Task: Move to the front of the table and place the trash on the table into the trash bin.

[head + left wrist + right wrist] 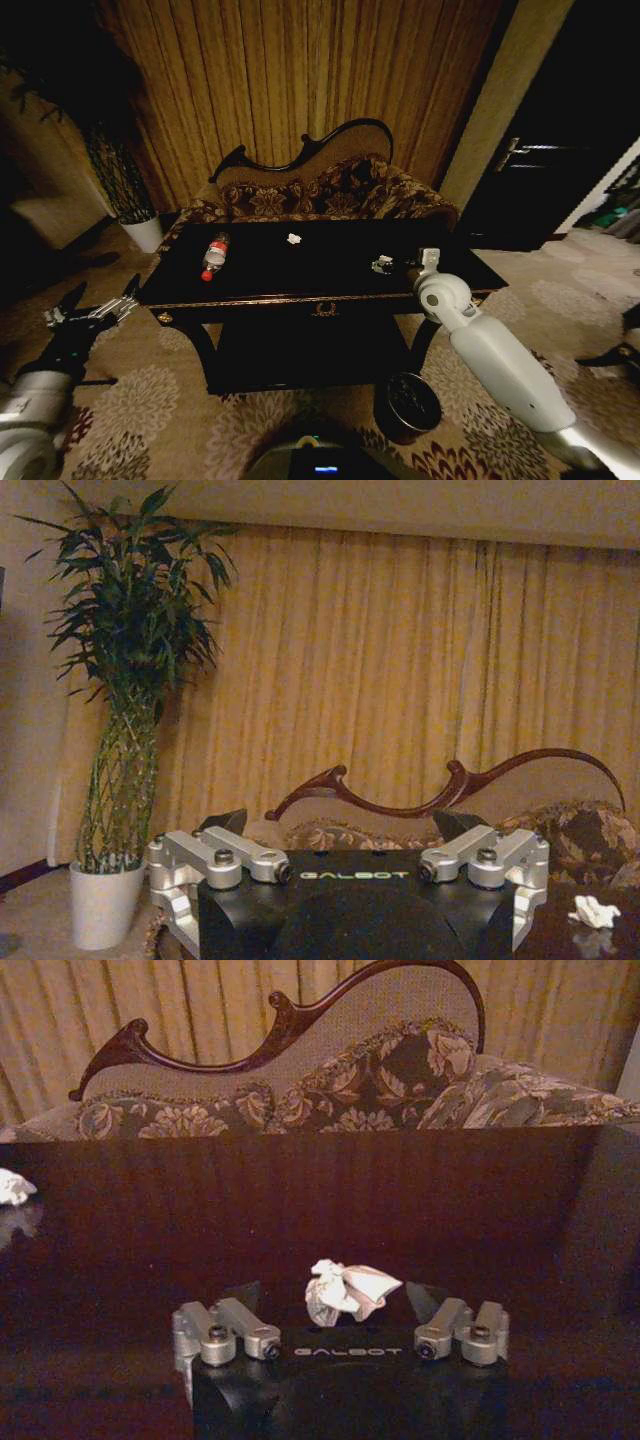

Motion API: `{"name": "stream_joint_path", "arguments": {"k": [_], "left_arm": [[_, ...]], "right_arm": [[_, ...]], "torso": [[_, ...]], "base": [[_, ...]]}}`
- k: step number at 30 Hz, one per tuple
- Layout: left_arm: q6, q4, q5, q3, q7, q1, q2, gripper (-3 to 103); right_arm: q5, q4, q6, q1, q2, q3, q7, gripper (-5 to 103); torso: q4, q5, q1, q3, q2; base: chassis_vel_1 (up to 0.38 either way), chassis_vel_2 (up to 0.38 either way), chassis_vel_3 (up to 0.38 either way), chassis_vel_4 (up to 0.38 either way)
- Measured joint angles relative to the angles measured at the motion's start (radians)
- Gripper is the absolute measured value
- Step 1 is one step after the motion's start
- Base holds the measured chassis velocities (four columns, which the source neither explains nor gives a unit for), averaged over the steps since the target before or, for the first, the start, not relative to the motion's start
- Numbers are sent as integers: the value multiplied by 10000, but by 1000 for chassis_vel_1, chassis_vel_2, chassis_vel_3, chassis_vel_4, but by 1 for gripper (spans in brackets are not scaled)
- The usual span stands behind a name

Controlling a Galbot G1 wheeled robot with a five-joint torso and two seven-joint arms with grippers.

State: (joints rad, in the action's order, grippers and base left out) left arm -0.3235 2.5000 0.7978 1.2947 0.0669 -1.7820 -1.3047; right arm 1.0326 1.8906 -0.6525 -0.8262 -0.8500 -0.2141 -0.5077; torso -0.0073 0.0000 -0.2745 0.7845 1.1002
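The black table [330,262] with gold trim stands in front of me. On its left part lies a clear bottle [213,255] with a red cap. A small white scrap [293,239] rests near the back edge and shows again as the scrap [595,912] and the scrap [12,1187]. My right gripper [398,265] is low over the table's right part. In the right wrist view this gripper [335,1298] is open, its fingers on either side of a crumpled scrap [345,1290]. My left gripper [100,293] hangs open and empty off the table's left end. The dark round trash bin [408,405] stands on the carpet by the table's front right leg.
A carved patterned sofa [320,195] sits behind the table against golden curtains [300,70]. A tall plant in a white pot [143,233] stands at the back left. A dark door [545,160] is at the right. Patterned carpet [150,400] surrounds the table.
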Motion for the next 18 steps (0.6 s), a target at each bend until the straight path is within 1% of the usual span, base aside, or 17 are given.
{"name": "stream_joint_path", "arguments": {"k": [2, 4, 7, 8, 9, 10, 11, 12, 13, 14, 16, 17, 18], "left_arm": [[4, 0, 0, 1, 0, 0, 2, 100], [5, 0, 0, 1, 0, -1, 2, 100], [13, 0, 0, 1, 1, -2, 2, 100], [13, 0, 0, 1, 1, -2, 2, 100], [13, 0, 1, 1, 1, -1, 2, 100], [15, 0, 0, -1, 1, 1, 2, 100], [16, 0, 0, -7, 0, 4, 2, 100], [17, -1, 0, -12, 1, 5, 1, 100], [17, 0, 0, -14, 3, 4, 0, 100], [17, 0, 0, -14, 3, 4, 0, 100], [18, 0, -2, -17, 4, 4, -5, 100], [18, 0, -2, -17, 4, 4, -5, 100], [19, 0, -2, -17, 5, 3, -9, 100]], "right_arm": [[-63, -11, 27, -6, -6, 21, -1, 70], [-74, -14, 38, -9, -6, 22, 0, 70], [-126, -33, 71, -27, -3, 21, 1, 53], [-126, -33, 71, -27, -3, 21, 1, 53], [-133, -36, 76, -29, -2, 21, 2, 47], [-145, -40, 88, -35, -1, 18, 4, 47], [-166, -46, 115, -49, 0, 15, 8, 37], [-187, -52, 134, -59, -1, 13, 10, 37], [-204, -59, 151, -67, -5, 13, 13, 32], [-204, -59, 151, -67, -5, 13, 13, 32], [-241, -76, 193, -97, -21, 10, 18, 21], [-241, -76, 193, -97, -21, 10, 18, 21], [-255, -76, 203, -115, -26, 8, 21, 15]], "torso": [[0, 0, 0, 0, 0], [0, 0, 0, 0, 0], [0, 0, 0, 0, 0], [0, 0, 0, 0, 0], [0, 0, 0, 0, 0], [0, 0, 1, 0, 0], [0, 0, 0, 0, 0], [0, 0, 0, 0, 0], [0, 0, 0, 0, 0], [0, 0, 0, 0, 0], [0, 0, 0, 0, 0], [0, 0, 0, 0, 0], [0, 0, 0, 0, 0]], "base": [[0, 0, 0, 0], [0, 0, 0, 0], [0, 0, 0, 0], [0, 0, 0, 0], [0, 0, 0, 0], [0, 0, 0, 0], [0, 0, 0, 0], [0, 0, 0, 0], [0, 0, 0, 0], [0, 0, 0, 0], [0, 0, 0, 0], [0, 0, 0, 0], [0, 0, 0, 0]]}}
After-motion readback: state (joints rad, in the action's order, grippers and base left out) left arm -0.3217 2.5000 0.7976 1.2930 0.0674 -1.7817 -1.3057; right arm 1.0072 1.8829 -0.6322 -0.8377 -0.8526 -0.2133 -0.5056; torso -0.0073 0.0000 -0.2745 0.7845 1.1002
